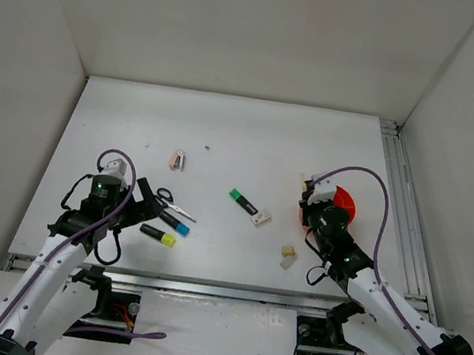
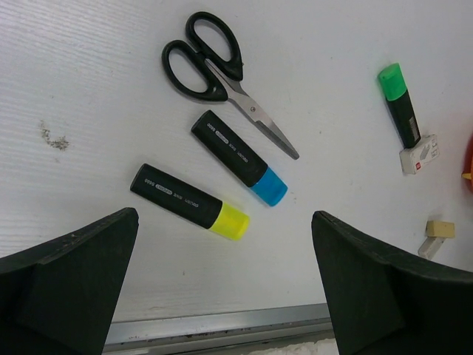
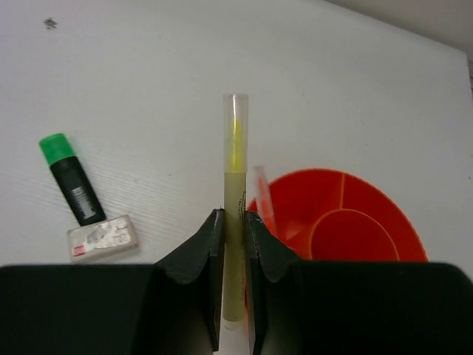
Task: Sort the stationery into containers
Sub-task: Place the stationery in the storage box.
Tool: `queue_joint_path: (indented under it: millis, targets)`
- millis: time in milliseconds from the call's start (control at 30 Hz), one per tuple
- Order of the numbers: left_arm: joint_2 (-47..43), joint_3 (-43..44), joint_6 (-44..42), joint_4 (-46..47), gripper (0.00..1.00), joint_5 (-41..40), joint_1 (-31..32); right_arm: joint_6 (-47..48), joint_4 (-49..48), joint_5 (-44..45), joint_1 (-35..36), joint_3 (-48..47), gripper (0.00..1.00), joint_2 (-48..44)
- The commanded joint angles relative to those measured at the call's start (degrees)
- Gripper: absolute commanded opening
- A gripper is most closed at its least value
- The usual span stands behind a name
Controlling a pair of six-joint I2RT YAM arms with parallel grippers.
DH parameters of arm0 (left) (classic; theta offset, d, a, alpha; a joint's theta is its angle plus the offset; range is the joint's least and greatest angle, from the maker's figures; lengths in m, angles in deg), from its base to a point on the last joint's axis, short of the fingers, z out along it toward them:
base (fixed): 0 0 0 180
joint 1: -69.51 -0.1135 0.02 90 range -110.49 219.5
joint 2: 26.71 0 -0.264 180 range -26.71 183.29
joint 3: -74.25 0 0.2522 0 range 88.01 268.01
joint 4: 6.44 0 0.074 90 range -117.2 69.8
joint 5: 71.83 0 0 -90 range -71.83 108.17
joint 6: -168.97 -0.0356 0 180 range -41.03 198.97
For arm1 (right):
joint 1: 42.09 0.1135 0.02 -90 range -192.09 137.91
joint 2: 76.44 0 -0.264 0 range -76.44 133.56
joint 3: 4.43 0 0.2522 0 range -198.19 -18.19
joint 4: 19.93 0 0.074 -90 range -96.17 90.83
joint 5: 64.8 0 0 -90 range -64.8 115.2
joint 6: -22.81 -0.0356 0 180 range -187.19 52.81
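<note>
**Thin pen held beside the pot: a slip or a miss is the risk**

The right jaws are clamped on the lower part of a thin pale-yellow pen [image 3: 235,185]. Most of its length sticks out past the tips, just beside the left rim of the orange pot [image 3: 369,194], which stands by the right edge of the counter [image 1: 226,131]. The pen looks like smooth, glossy plastic with a clear cap, and so narrow a round barrel could swivel between the pads. If released here, my judgement is that it would fall outside the wall, or strike the rim and roll away across the flat counter. A thin pinkish pen [image 3: 264,198] leans at that same rim and could be knocked out or block the way in. The pot is light-looking, round plastic with inner dividers, so a nudge might shove it.

The left jaws stand wide apart, holding nothing, above the near left corner. A yellow-tipped highlighter [image 2: 189,201], a blue-tipped one [image 2: 238,157] and black-handled steel scissors [image 2: 222,74] lie close together there. Closing carelessly could catch two at once.

Near the middle of the counter, a green-tipped highlighter [image 3: 71,180] touches a flat white eraser [image 3: 103,237]. A blocky beige eraser [image 2: 440,228] lies nearer the near edge.
</note>
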Motion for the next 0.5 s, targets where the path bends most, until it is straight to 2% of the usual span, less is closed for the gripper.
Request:
queue_joint_path:
  millis: [0,100,167,233,333,467]
  targets:
    - [1.1,3.0,-2.5,5.5,0.99,1.8,-0.5,-2.1,-2.5,-0.9,-4.6,-0.1,0.00,-1.6]
    - [2.1,3.9,-3.6,5.9,0.99,1.8,-0.5,-1.6,-2.4,-2.6,-7.9,1.0,0.00,-3.5]
    - [2.6,4.1,-4.3,6.8,0.99,1.8,-0.5,0.8,-2.5,-6.9,-10.4,1.8,0.00,-3.6]
    - [3.6,4.6,-5.0,7.4,1.00,2.3,-0.5,2.1,-3.1,-8.4,-11.9,1.8,0.00,-1.5]
    - [5.0,5.6,-6.4,8.1,1.00,2.8,-0.5,5.5,-3.0,-16.4,-13.7,0.9,0.00,1.6]
    - [6.3,6.2,-7.7,9.7,1.00,4.0,-0.5,9.1,-4.0,-17.9,-15.7,2.0,0.00,2.5]
